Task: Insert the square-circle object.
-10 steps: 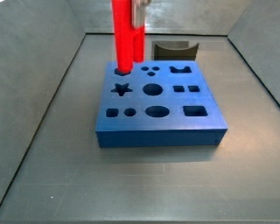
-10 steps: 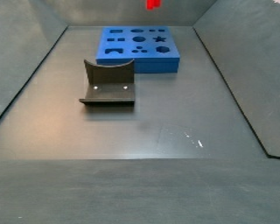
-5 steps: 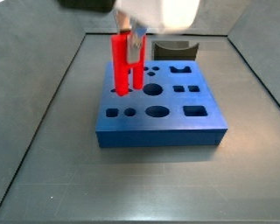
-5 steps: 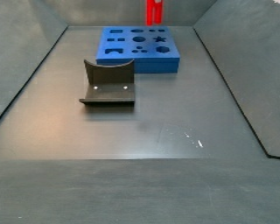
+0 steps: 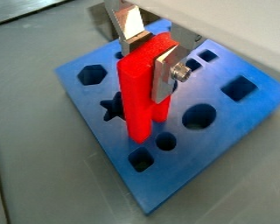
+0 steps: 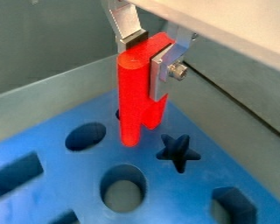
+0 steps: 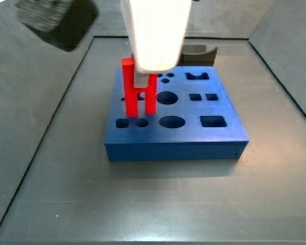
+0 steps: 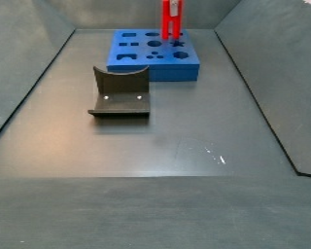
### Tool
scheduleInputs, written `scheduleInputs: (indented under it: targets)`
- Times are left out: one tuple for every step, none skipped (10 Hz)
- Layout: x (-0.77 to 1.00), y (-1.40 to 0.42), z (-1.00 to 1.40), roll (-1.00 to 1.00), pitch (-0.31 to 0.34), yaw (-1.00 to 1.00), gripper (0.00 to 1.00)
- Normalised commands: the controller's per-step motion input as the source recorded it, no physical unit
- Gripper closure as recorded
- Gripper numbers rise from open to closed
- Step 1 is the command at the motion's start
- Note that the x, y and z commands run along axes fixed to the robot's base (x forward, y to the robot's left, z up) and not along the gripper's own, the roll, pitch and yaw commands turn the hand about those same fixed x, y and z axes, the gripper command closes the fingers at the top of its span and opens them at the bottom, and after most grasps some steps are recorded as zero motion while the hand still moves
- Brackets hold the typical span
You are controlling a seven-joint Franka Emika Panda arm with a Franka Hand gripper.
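The square-circle object [image 7: 134, 91] is a bright red peg of two joined bars. My gripper [image 5: 149, 52] is shut on its upper end and holds it upright; silver fingers [image 6: 166, 66] press both sides. The gripper [image 6: 149, 48] also shows in the other wrist view, and its white body fills the top of a side view [image 7: 163, 33]. The peg's [image 6: 134, 101] lower end hangs just over the blue block [image 7: 182, 134], beside the star hole [image 6: 178, 150] and a round hole [image 6: 87, 136]. I cannot tell whether it touches the block. The peg [image 8: 173, 19] and block [image 8: 145, 60] also show in the other side view.
The dark grey curved fixture [image 8: 120, 92] stands on the grey floor beside the block, also seen behind it [image 7: 194, 53]. Sloping grey walls [image 8: 22, 78] enclose the floor. The block's top [image 5: 230, 118] carries several shaped holes.
My gripper has come down with the red peg, bringing its lower end from well above the block's far row of holes to just over the top face near the star hole.
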Motion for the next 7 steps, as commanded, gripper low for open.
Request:
scheduleInputs:
  targets:
    - [0.00,-0.45,-0.09,0.00,0.054,-0.77,1.00]
    - [-0.17,-0.43,-0.04,0.00,0.000,-0.58,1.00]
    - [-0.32,-0.12,-0.06,0.00,-0.056,-0.11,1.00]
    - [-0.24,0.00,-0.09,0.00,-0.039,-0.02,1.00]
    - [-0.25,0.00,-0.27,0.00,-0.036,-0.06,1.00]
    - [-0.27,0.00,-0.39,0.03,0.000,-0.10,1.00]
    - [-0.30,-0.02,-0.35,0.02,0.000,-0.19,1.00]
